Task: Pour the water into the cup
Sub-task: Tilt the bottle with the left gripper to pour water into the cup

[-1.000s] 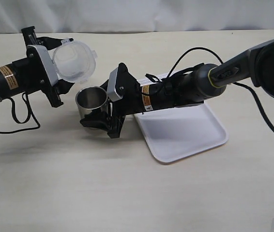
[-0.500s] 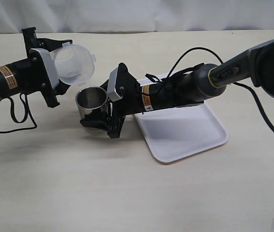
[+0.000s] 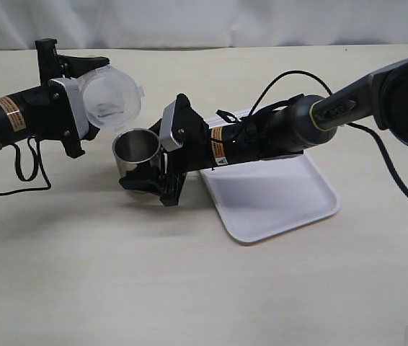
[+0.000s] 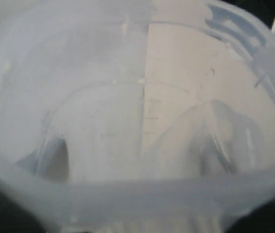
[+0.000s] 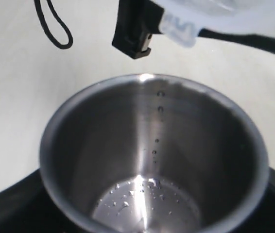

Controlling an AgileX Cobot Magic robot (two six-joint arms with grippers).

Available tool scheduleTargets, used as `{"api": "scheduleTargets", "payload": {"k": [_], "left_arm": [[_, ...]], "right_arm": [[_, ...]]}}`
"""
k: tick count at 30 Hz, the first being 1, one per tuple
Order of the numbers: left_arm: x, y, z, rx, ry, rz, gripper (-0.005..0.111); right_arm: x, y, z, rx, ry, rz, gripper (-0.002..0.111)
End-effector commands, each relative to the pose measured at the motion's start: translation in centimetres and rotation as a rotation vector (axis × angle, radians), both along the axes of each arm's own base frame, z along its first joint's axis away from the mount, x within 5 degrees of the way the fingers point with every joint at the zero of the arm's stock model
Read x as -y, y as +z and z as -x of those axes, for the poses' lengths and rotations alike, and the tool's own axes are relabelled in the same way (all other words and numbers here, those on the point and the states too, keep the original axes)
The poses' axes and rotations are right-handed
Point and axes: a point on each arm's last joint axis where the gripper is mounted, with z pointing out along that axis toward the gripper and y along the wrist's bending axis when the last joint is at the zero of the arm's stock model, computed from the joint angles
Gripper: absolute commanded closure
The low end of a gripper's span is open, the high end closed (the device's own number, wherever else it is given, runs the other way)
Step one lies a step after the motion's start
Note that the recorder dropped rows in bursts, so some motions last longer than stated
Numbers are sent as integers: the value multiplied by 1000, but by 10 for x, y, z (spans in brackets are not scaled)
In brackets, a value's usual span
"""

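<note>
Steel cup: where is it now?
Exterior view, left of centre: the cup is gripped by the right gripper, just left of the white tray, below the tilted clear container in the left gripper.

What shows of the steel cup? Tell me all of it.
The cup is a short, handleless cylinder of brushed grey steel, upright with its mouth open. The right gripper clamps it low on its sides, beside the white tray. Inside it is nearly dry: only small water drops dot the floor and inner wall. The tilted clear container hangs just above its rim.
</note>
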Motion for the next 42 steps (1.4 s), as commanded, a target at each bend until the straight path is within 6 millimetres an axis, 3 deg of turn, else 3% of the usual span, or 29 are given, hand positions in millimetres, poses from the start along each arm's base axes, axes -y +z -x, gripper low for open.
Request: {"api": "scheduleTargets", "payload": {"k": [1,42], "left_arm": [[11,13,0,94,-33,12,107],[11,20,-9,291,-1,-146,107]], "right_arm": [[0,9,-1,10,5,-29,104],[0,9,0,9,13,-37,104]]}}
